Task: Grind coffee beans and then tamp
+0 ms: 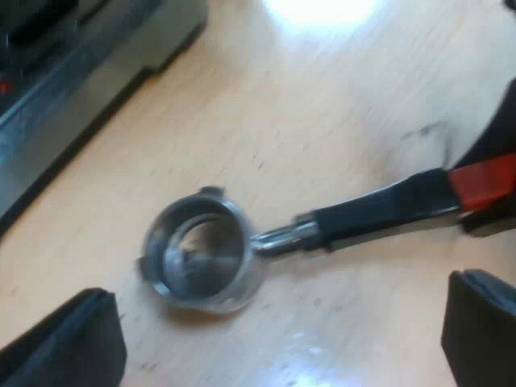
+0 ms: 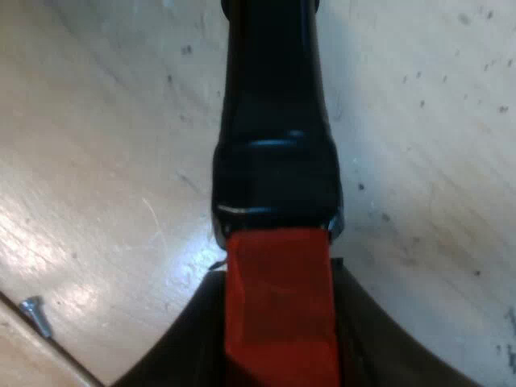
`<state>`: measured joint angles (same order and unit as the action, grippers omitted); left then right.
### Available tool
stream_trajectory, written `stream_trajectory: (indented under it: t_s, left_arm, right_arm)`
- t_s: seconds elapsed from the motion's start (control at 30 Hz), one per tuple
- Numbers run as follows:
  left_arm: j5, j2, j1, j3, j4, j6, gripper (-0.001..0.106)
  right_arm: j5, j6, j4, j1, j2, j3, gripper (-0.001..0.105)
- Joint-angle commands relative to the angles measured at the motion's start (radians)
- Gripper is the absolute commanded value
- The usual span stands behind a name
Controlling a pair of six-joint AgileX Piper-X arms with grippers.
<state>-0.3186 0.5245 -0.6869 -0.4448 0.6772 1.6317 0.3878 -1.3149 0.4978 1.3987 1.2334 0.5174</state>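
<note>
Pale wooden table [image 1: 339, 97], kinda scuffed, with little dark specks all over and a bright glare patch. The metal holder [image 1: 197, 254] is lying flat on it with the basket mouth facing up. It's a round steel cup with small lugs on the rim and shiny walls, and I can't really tell what's in the bottom. A short chrome neck leads into the glossy black handle [image 1: 379, 211], which finishes in a matte red end [image 1: 484, 181].

My left gripper [image 1: 282, 298] hovers over the holder, spread wide with nothing in it. The basket sits between its two chunky black fingers [image 1: 68, 339], closer to one of them, and touches neither.

My right gripper [image 2: 278, 278] is at the far end of the handle, clamped on the red end with a dark finger pressed against each side.

The espresso machine [image 1: 72, 72], brushed metal with a dark base, stands near the basket, with bare wood between them. A small screw [image 2: 32, 314] lies on the table by a seam, close to the right gripper.
</note>
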Motion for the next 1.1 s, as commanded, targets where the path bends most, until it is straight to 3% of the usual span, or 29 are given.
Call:
stream_trajectory:
  t_s: [0.03, 0.43, 0.5, 0.67, 0.77, 0.97, 1.1]
  left_arm:
    - [0.039, 0.043, -0.005, -0.007, -0.011, -0.017, 0.082]
    - [0.040, 0.128, -0.005, -0.007, -0.033, -0.018, 0.082]
    - [0.040, 0.128, -0.005, -0.007, -0.033, -0.018, 0.082]
    - [0.040, 0.128, -0.005, -0.007, -0.033, -0.018, 0.082]
    - [0.040, 0.128, -0.005, -0.007, -0.033, -0.018, 0.082]
    - [0.040, 0.128, -0.005, -0.022, -0.023, -0.018, 0.082]
    - [0.040, 0.128, -0.005, -0.080, 0.014, -0.018, 0.082]
  right_arm:
    - [0.027, 0.044, -0.047, -0.029, 0.032, 0.011, 0.000]
    - [-0.032, 0.047, -0.056, -0.046, 0.097, 0.011, 0.003]
    - [-0.032, 0.049, -0.038, -0.046, 0.097, 0.011, 0.012]
    - [-0.058, 0.056, 0.025, -0.046, 0.097, 0.011, 0.060]
    - [-0.056, 0.062, 0.128, -0.046, 0.097, 0.026, 0.074]
    - [-0.107, 0.058, 0.442, -0.046, 0.089, 0.123, 0.088]
    - [-0.107, 0.035, 0.485, -0.043, 0.039, 0.187, 0.092]
